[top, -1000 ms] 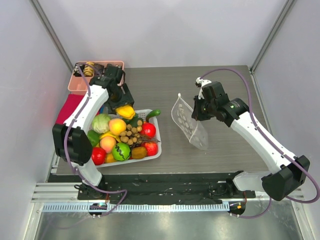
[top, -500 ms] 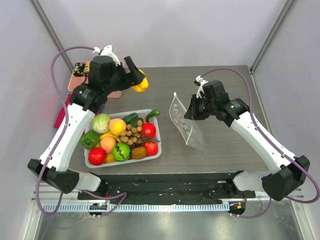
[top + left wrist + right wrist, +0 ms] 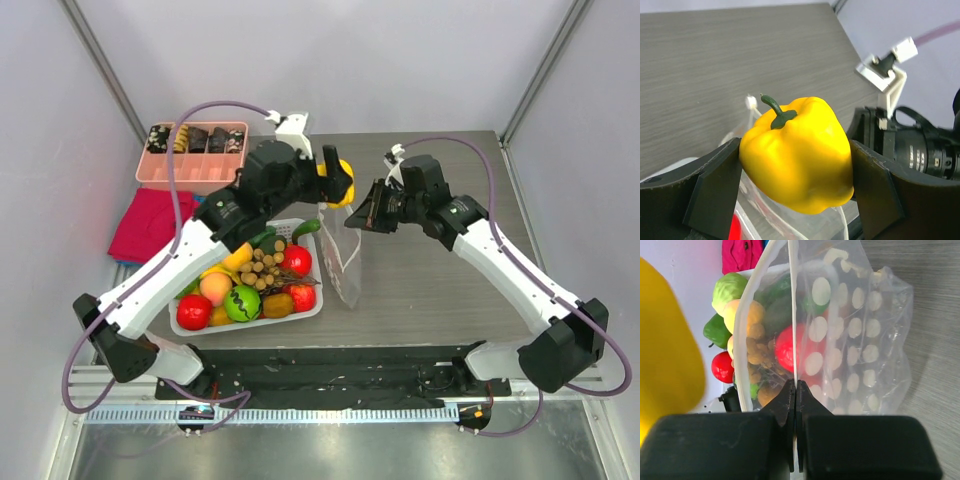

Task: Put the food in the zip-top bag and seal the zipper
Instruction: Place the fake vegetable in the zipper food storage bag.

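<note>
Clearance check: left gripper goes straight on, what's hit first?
Probably the zip-top bag mouth, beneath the yellow pepper in the left gripper; the right gripper on its rim comes next. Depth unclear.

Grey table (image 3: pixel 450 290): white basket (image 3: pixel 297 315), pink tray (image 3: pixel 185 176).

Right gripper (image 3: pixel 794 390) tight on the dotted zip-top bag (image 3: pixel 865 355) rim — a yellow blur (image 3: pixel 665 340) at left.

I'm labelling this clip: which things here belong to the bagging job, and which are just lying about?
Job: yellow pepper, dotted bag, other food in the white basket.
Lying about: pink tray, red cloth.
</note>
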Robot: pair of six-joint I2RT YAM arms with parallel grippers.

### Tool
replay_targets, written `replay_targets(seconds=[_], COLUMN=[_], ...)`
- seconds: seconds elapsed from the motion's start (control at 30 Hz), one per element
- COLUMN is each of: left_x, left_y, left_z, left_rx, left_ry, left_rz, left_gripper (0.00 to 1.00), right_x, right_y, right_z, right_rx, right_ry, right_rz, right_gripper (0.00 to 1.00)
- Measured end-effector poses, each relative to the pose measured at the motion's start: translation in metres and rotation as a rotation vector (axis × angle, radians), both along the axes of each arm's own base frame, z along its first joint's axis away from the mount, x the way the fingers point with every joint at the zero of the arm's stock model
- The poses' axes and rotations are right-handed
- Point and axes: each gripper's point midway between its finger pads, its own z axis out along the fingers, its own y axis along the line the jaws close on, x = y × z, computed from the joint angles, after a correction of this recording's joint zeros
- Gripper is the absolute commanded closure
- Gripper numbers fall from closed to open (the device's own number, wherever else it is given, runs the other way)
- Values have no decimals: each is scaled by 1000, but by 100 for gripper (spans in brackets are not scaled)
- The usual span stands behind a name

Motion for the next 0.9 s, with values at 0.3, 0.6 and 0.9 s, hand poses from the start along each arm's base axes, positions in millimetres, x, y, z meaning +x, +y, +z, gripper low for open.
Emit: replay_targets(seconds=[0.3,0.6,0.9], left_x=[-23,-24,-23], left_y=[-30,-13,-16], left_z=[-78,-131,-105], left_rx=[196,361,413], left_ry=[56,98,12], left_rz=[-81,-75,-154], left_gripper=[61,21,0], right_x=[-3,-7,-9], right_y=[-4,-31,-38], right_z=[-32,-46,-41], right_rx=[10,15,1], right_ry=[86,106,53], right_rz=[-38,-105,-97], right_gripper=[99,99,99])
